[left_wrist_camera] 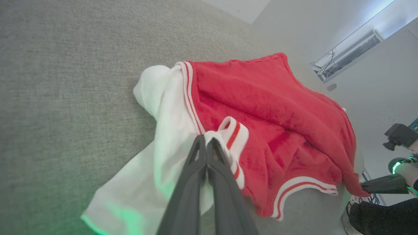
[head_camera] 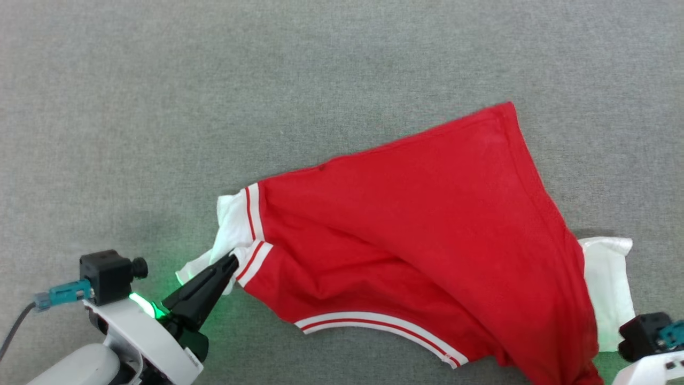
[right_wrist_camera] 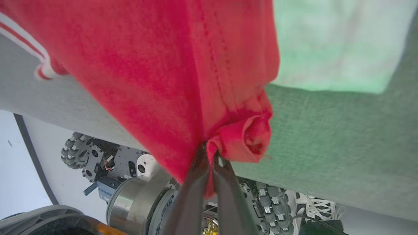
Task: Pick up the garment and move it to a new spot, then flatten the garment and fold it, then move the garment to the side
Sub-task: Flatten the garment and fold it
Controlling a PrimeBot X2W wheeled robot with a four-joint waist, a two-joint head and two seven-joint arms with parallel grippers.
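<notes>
The garment (head_camera: 406, 230), a red shirt with white sleeves and red-and-white striped trim, lies stretched across the grey surface with its plain red side up. My left gripper (head_camera: 231, 261) is shut on the garment where the white sleeve meets the striped trim, at the left end. The left wrist view shows the same pinch on the garment (left_wrist_camera: 267, 107) by the left gripper (left_wrist_camera: 205, 139). My right gripper (right_wrist_camera: 208, 148) is shut on a bunched red corner of the garment (right_wrist_camera: 183, 71), just past the surface's near edge. A white sleeve (head_camera: 606, 289) pokes out at the right.
The grey felt-like surface (head_camera: 214, 96) spreads wide behind and left of the shirt. Below its near edge the right wrist view shows the robot's wheeled base (right_wrist_camera: 98, 156) and a shoe (right_wrist_camera: 313, 204). The right arm's dark fingers (left_wrist_camera: 382, 184) appear at the left wrist view's far right.
</notes>
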